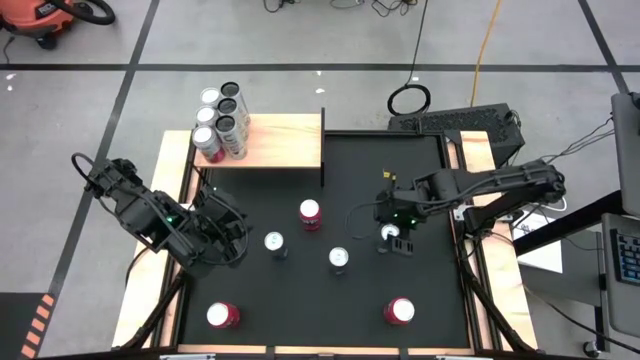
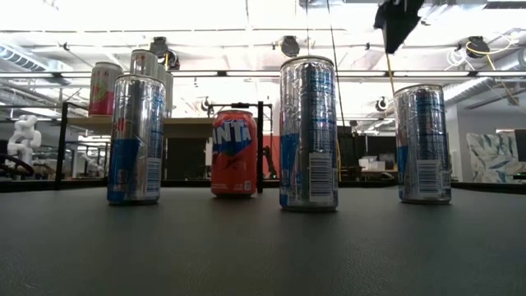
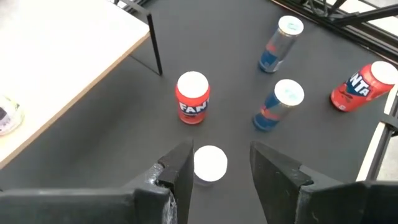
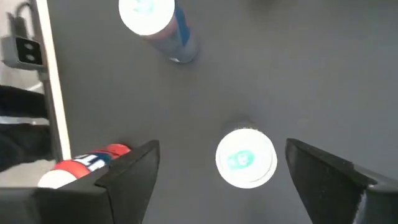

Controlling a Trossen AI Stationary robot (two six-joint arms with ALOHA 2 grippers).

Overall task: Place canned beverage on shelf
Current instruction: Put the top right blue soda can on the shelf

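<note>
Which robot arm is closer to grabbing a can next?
Probably the right. The right gripper hangs open straight above a slim can. The left gripper also frames a can, from farther back.

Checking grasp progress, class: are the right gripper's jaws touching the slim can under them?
Apart. The right wrist view shows the slim can between the right gripper jaws, dark mat visible either side.

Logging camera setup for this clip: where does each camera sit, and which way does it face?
High: overhead, looking straight down on the pale wooden shelf, both arms.
Low: tabletop height, facing level across slim silver-blue cans; an arm's tip above.
Left wrist: above a white-topped can, own open left pincer.
Right wrist: downward, open right pincer straddling a can.
Shared: orange Fanta can in low and left wrist.
</note>
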